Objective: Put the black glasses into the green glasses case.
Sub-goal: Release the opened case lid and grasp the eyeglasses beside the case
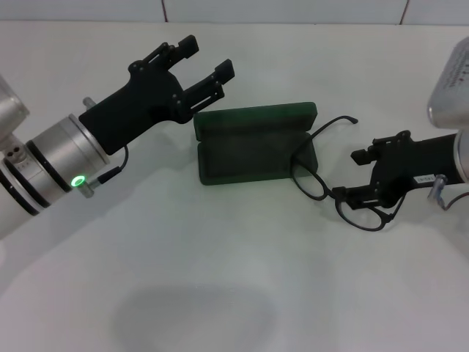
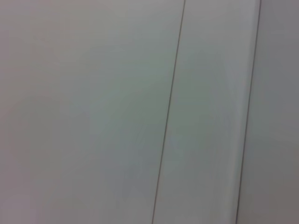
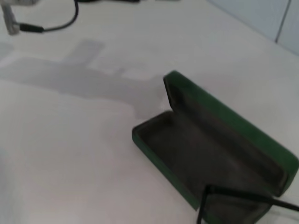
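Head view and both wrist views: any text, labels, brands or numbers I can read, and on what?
None legible.
Right arm: faint print on the silver housing, too blurred to read.
Right pincer: small white sticker on its black body, too small to read.
Green glasses case, black glasses: no markings visible.

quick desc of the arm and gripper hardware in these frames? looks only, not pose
Both arms end in chunky matte black grippers with two slim, stepped fingers. The left gripper mounts on a silver cylindrical wrist with black bands, a glowing green ring light and a thin black cable. The right gripper carries a small white label, with a silver-grey arm housing behind it.
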You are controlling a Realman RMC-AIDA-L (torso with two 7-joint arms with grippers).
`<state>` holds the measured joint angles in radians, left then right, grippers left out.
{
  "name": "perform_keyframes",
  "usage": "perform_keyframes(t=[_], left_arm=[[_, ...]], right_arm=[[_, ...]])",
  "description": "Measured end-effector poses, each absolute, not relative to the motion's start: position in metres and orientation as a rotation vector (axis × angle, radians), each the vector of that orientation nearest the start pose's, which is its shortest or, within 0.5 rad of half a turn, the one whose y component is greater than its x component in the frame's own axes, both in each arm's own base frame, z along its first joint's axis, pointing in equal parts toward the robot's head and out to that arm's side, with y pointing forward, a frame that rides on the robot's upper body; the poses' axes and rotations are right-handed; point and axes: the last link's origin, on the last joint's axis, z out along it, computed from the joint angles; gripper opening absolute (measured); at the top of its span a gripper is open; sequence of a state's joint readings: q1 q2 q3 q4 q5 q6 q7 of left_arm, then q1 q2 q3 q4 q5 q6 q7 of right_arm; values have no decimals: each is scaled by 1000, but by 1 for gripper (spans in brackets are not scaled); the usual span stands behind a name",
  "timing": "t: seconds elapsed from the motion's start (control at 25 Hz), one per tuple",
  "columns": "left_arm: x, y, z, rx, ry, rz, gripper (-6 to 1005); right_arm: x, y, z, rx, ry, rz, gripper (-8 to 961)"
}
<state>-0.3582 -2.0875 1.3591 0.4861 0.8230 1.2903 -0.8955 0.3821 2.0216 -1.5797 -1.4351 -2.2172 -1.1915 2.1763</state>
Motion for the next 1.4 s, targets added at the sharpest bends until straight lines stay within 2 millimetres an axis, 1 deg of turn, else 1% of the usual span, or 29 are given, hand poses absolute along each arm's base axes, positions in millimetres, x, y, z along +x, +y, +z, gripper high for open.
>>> perform_keyframes(t=[0.24, 0.48, 0.56, 0.68, 0.8, 1.0, 1.2, 1.4], left_arm=[[-245, 330, -23, -2197, -474, -1131, 787], [-241, 333, -25, -2205, -465, -1136, 787], [-241, 333, -25, -2206, -466, -1133, 787], [-241, 333, -25, -2204, -464, -1132, 786], [-241, 333, -25, -2202, -464, -1132, 786], [-244, 332, -25, -2198, -478, -1131, 786], [-244, 332, -24, -2198, -477, -1129, 786], [-245, 332, -24, -2201, -477, -1126, 786]], right_arm=[[175, 344, -29, -2770, 432, -108, 704], [170, 351, -45, -2815, 417, -163, 687], [169, 352, -50, -2828, 414, -180, 523], [169, 354, -56, -2839, 421, -202, 525], [168, 355, -58, -2842, 430, -211, 527], [168, 355, -56, -2832, 445, -224, 460], [170, 355, -56, -2815, 482, -271, 446], [169, 354, -58, -2817, 470, -282, 433]])
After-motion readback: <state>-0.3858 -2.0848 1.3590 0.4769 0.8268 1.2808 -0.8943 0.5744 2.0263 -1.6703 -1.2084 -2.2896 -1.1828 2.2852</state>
